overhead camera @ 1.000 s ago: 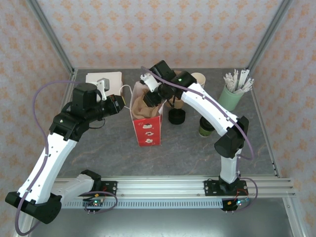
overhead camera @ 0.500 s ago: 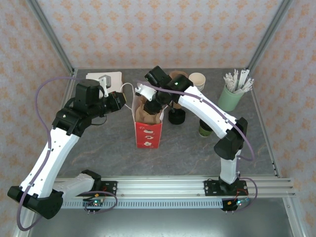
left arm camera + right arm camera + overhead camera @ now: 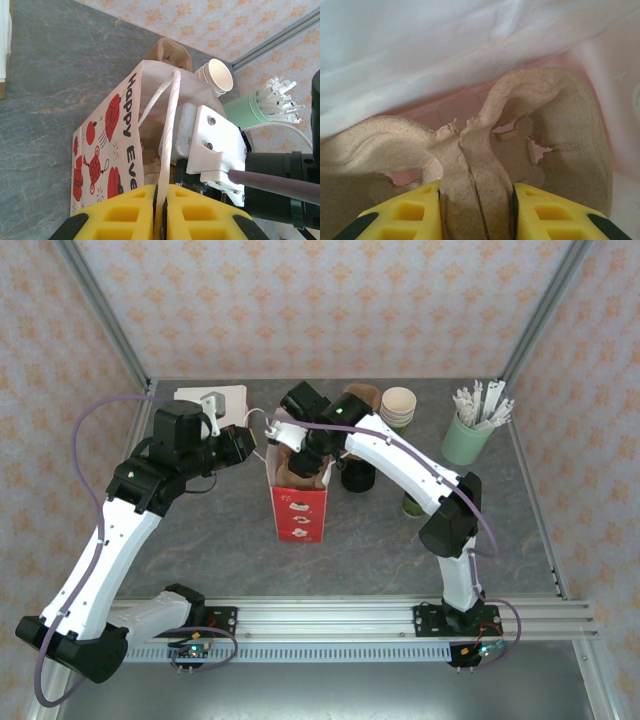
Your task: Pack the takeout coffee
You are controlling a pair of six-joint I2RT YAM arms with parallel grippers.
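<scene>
**Carrier in the bag, coffee not yet packed**

From where I stand, the packing looks about midway at best. The left gripper (image 3: 161, 207) is pinched shut on the white cord handle (image 3: 171, 115) of the red-and-white paper bag (image 3: 298, 508), holding its mouth up and open. The right gripper (image 3: 476, 200) is down inside that bag. Its yellow fingers (image 3: 400, 212) are clamped on the middle ridge of a brown pulp cup carrier (image 3: 540, 125). The wrist view shows the carrier against the pale bag walls, though I cannot tell whether it sits flat on the bottom.

The takeout coffee (image 3: 357, 477), the green cup with the black lid, stands on the worktop (image 3: 200, 540) farther to the right of the bag. It is under the right arm, upright, and neither gripper touches it. So the thing the job is named for is not in the bag yet.

What seems done: the bag is opened and steadied, and the carrier is inside it. What seems left, as I judge it, is to let go of the carrier once it is seated and draw the right arm out. Then the lidded cup has to be taken and lowered into a carrier pocket without tipping.

The stack of lidless cups (image 3: 399, 405) and the pale green holder of sticks (image 3: 468, 438) sit at the back right, apart from the bag.
</scene>
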